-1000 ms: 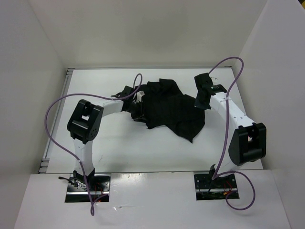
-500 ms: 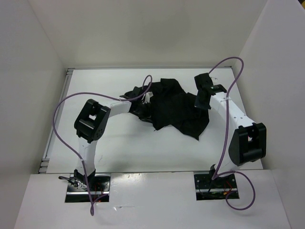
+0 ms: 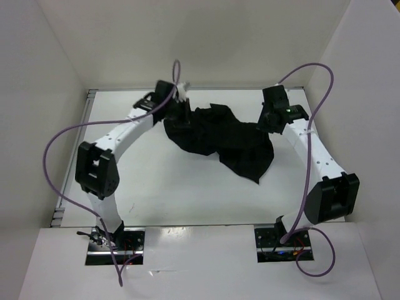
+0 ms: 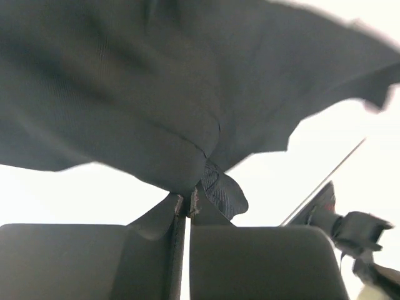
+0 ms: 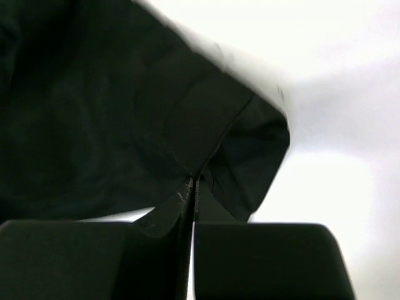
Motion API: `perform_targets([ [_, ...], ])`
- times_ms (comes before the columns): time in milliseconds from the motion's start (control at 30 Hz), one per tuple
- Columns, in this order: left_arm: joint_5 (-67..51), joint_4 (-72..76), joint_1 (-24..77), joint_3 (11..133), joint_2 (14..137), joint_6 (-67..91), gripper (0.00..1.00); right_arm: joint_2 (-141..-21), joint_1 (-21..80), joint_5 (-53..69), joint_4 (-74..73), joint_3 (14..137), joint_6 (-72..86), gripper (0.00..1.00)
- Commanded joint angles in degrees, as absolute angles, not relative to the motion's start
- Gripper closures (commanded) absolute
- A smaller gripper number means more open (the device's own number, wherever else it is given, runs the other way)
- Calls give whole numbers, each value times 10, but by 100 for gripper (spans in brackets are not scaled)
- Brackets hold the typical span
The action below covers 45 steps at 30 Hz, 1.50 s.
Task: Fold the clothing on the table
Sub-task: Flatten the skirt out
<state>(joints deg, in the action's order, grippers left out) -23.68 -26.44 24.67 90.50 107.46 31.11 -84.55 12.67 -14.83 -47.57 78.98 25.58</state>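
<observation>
table [image 3: 156,187]: white, flat.
clothing [image 3: 234,144]: black, crumpled, over the table's far half, strung between both grippers, one corner trailing nearward.
left gripper [image 3: 185,114]: jaws clamped on the clothing's left edge.
right gripper [image 3: 269,123]: jaws clamped on its right edge.

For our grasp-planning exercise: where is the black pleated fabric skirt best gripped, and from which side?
Grip the black pleated fabric skirt probably by its thin outer edges, one from each side: it is crumpled, its middle bunched, and the left gripper and right gripper each pinch an edge fold.
</observation>
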Motion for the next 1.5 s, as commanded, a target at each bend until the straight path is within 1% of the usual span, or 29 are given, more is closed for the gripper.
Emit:
perform_targets([
  [0, -242, -303, 203, 992, 997, 269, 100, -800, 114, -112, -481, 864, 236, 100],
  [100, -261, -320, 170, 1052, 983, 257, 100, -788, 108, -106, -481, 910, 230, 100],
  [233, -261, -340, 122, 1071, 976, 245, 100, -787, 78, -98, -475, 947, 230, 100],
  [333, -292, -346, 100, 1034, 958, 233, 100, -780, 73, -81, -469, 954, 230, 100],
  [467, -310, -340, 84, 970, 897, 228, 100, -747, 68, -62, -475, 954, 230, 100],
  [600, -366, -340, 59, 936, 851, 215, 100, -723, 62, -38, -489, 959, 219, 100],
  [733, -411, -345, 54, 918, 817, 210, 100, -723, 62, 24, -506, 959, 213, 100],
  [833, -425, -331, 54, 925, 831, 210, 100, -723, 62, 59, -490, 946, 213, 100],
  [900, -425, -330, 48, 953, 858, 210, 100, -740, 62, 72, -472, 946, 219, 100],
  [1000, -437, -324, 48, 1019, 940, 210, 100, -788, 62, 91, -439, 963, 224, 100],
  [1033, -437, -324, 42, 1043, 993, 210, 100, -806, 62, 91, -433, 974, 224, 100],
  [1067, -444, -324, 36, 1071, 1021, 217, 100, -843, 62, 91, -428, 987, 229, 100],
  [1100, -451, -339, 36, 1140, 1050, 224, 100, -861, 57, 91, -423, 1020, 229, 100],
  [1133, -459, -348, 28, 1180, 1108, 229, 100, -879, 57, 91, -412, 1038, 229, 100],
  [1200, -482, -366, 19, 1269, 1161, 241, 100, -926, 46, 97, -412, 1105, 229, 100],
  [1233, -482, -393, 12, 1367, 1205, 250, 100, -939, 46, 97, -412, 1131, 229, 100],
  [1267, -487, -408, 12, 1421, 1224, 250, 100, -951, 38, 97, -412, 1185, 229, 100],
  [1300, -496, -437, 5, 1478, 1258, 257, 100, -970, 38, 97, -417, 1211, 223, 100],
  [1333, -505, -414, 0, 1505, 1250, 275, 100, -977, 33, 102, -417, 1235, 223, 100],
  [1367, -511, -385, -7, 1485, 1237, 291, 100, -983, 27, 102, -433, 1286, 217, 100],
  [1400, -523, -373, -13, 1474, 1229, 298, 100, -995, 27, 102, -441, 1310, 212, 100],
  [1467, -536, -373, -21, 1487, 1218, 298, 100, -1005, 21, 102, -472, 1372, 207, 100],
])
